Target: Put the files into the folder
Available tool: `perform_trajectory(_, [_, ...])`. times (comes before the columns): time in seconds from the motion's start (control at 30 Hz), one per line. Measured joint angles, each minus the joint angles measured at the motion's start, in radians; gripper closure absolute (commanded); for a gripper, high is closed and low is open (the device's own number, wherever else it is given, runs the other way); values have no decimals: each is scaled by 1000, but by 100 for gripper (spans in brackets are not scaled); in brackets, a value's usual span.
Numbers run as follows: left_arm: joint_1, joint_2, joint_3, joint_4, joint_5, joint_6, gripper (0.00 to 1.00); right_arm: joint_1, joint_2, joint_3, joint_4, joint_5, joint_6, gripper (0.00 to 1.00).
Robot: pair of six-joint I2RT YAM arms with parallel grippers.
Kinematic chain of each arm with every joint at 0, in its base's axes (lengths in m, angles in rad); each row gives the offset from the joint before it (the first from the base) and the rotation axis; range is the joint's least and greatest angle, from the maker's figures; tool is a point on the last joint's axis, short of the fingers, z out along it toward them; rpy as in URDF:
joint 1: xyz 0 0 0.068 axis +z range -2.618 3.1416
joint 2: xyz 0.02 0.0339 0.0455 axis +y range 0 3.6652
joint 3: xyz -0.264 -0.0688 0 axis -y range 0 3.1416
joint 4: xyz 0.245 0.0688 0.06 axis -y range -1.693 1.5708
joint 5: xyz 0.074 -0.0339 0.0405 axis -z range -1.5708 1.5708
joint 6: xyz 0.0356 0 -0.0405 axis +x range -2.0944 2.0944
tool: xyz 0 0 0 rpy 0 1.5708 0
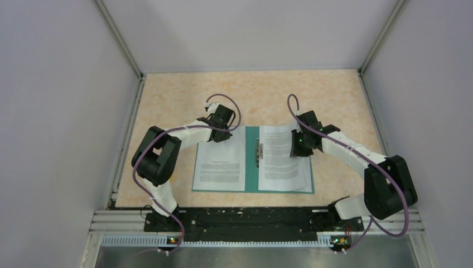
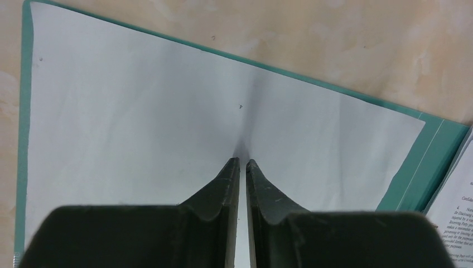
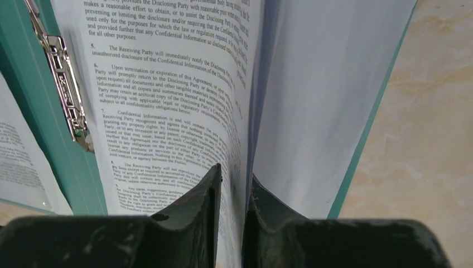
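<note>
Files point(image 1: 281, 162) lie inside the open folder point(image 1: 252, 173), one sheet on its left half and a few on its right. The left gripper point(image 2: 242, 162) has its jaws drawn almost together on the left sheet point(image 2: 139, 128), near that sheet's far edge. A shallow ridge of paper runs away from the fingertips, so the sheet looks pinched between them. The right gripper point(image 3: 234, 174) is closed to a narrow slit on the printed sheets point(image 3: 167, 95), holding their outer part lifted and curled. Behind them a blank page point(image 3: 323, 95) shows, over the folder's right half. A metal clip point(image 3: 64, 92) sits along the spine. The folder rests flat on the mottled beige table point(image 1: 178, 95), between the two arms.
</note>
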Motion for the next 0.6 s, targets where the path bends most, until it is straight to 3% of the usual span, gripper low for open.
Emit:
perform_trajectory(0.17, [3,0,0,0,6,0,85,0,0,0,-6,21,5,41])
perform_trajectory(0.37, [14,0,0,1,11,7,85,-1,-7,1,-33,71,2,18])
perform_trajectory(0.5, [20,0,0,1,11,13,85,-12,-16,2,-49,97,-5,8])
perform_trajectory(0.6, [22,0,2,0,11,19,86,-34,-21,2,-52,106,-14,5])
